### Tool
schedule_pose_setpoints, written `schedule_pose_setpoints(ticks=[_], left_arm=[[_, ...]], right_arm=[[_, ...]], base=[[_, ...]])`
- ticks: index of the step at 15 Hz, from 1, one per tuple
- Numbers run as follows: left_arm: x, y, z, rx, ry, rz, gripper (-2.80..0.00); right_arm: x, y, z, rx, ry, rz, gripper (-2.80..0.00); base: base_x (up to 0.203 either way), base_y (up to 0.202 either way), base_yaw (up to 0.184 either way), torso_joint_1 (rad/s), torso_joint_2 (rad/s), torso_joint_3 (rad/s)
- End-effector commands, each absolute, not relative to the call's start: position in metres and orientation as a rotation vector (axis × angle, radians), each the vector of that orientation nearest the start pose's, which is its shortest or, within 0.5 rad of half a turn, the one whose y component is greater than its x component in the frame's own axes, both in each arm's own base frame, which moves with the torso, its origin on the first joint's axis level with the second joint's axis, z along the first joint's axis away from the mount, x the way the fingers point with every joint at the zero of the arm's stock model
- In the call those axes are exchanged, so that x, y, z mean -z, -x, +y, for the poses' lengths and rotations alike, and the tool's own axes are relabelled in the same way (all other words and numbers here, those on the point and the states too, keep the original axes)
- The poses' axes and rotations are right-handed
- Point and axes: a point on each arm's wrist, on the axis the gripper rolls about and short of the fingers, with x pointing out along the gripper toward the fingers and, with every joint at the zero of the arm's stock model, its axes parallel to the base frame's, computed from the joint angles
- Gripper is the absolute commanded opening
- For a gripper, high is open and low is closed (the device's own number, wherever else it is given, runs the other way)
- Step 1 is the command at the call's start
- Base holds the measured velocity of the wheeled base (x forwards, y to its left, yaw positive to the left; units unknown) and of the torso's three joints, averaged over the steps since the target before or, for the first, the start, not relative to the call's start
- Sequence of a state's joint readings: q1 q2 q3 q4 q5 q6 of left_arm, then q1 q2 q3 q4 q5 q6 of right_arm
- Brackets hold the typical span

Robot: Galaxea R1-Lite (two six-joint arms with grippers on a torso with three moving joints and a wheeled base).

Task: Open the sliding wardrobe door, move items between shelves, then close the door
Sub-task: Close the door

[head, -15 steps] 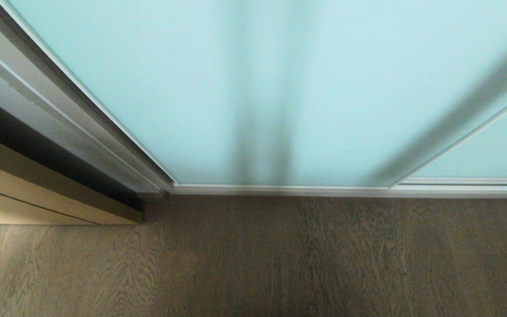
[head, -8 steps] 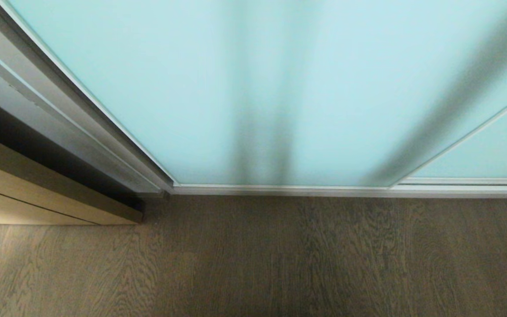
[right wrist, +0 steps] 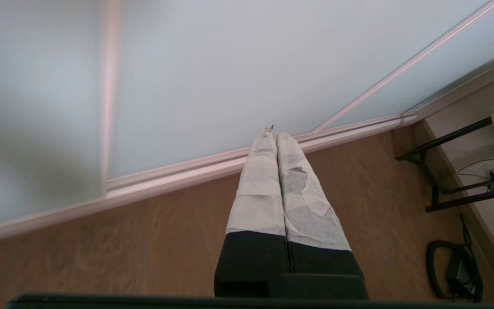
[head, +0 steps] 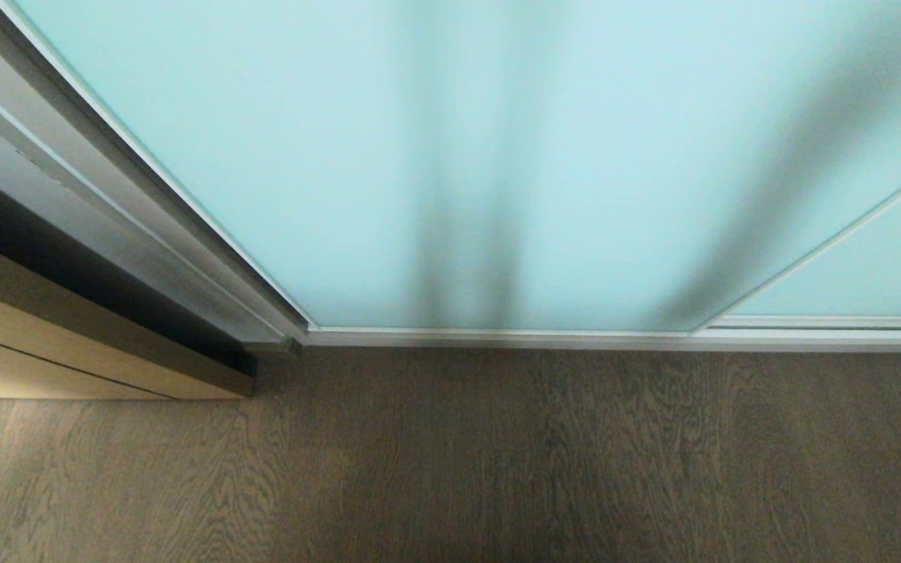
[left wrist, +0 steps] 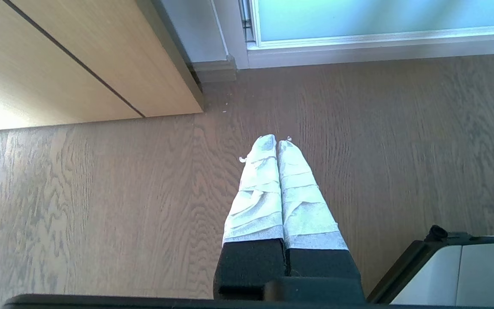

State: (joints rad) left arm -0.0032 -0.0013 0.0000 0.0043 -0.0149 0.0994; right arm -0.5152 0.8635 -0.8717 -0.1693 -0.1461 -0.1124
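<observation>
- The sliding wardrobe door (head: 435, 156) fills the far side of the head view. It stands fully across the opening, its bottom rail meeting the wooden floor (head: 497, 469), so no shelf or cushion shows.
- The step in hand looks like the very first one, getting the door open; nothing of the task appears done yet.
- The right end effector (right wrist: 276, 135) has its taped fingers pressed together with nothing between them. It points toward the base of the glass, its tips lining up with the bottom rail, though contact cannot be told.
- The left end effector (left wrist: 277, 139) is likewise pinched to a narrow point and empty. It hangs over the floor near the tan wood panel (left wrist: 79, 64) at the left and seems idle.
- The door's long axis runs upright, its broad face turned toward the robot. Its left frame edge (head: 184, 203) sits against the grey side post.
- Next, I judge the right end effector needs a purchase on a frame edge. Then it needs a sideways push along the rail, kept parallel to the track so the panel does not bind.
</observation>
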Motion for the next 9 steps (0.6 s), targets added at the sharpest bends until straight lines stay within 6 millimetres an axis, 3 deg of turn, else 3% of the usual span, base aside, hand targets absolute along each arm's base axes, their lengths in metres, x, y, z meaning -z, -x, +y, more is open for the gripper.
schedule_pose_setpoints(ticks=[1, 5, 7, 9], left_arm=[[-0.075, 0.023, 0.000, 0.019, -0.100, 0.005, -2.80], [-0.075, 0.023, 0.000, 0.019, -0.100, 0.005, -2.80], [-0.075, 0.023, 0.000, 0.019, -0.100, 0.005, -2.80], [-0.075, 0.023, 0.000, 0.019, -0.100, 0.005, -2.80]], right_arm=[[-0.300, -0.025, -0.015, 0.611, 0.141, -0.205, -2.80], [-0.230, 0.020, -0.007, 0.371, 0.146, -0.134, -2.80], [-0.180, 0.021, -0.009, 0.291, 0.065, 0.004, -2.80], [-0.154, 0.020, -0.008, 0.273, -0.033, 0.063, -2.80]], base=[[0.000, 0.000, 0.000, 0.000, 0.00, 0.000], [0.000, 0.000, 0.000, 0.000, 0.00, 0.000], [0.000, 0.000, 0.000, 0.000, 0.00, 0.000], [0.000, 0.000, 0.000, 0.000, 0.00, 0.000]])
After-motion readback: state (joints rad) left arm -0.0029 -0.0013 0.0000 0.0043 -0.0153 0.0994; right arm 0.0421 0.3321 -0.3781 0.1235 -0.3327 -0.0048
